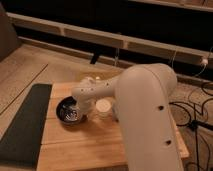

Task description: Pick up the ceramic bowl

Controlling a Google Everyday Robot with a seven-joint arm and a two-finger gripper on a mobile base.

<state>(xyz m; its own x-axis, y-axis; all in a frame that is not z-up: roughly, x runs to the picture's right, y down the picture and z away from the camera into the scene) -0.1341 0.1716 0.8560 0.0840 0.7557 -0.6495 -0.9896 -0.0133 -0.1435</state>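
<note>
A bulky, smooth cream-white arm (pixel 145 110) is seen, dotted with small dark screws. The gripper (pixel 80 111) at its end, over the bowl, is likewise pale.

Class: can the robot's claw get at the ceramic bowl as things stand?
Probably yes. The claw is already down at the ceramic bowl's right rim, and nothing lies between them; the white cup stands apart on the right.

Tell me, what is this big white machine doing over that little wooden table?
It is a robot arm reaching for the ceramic bowl, which sits on the wooden table. Its gripper is down at the bowl's right rim. The bowl has not left the table. A small white cup stands just to the right.
</note>
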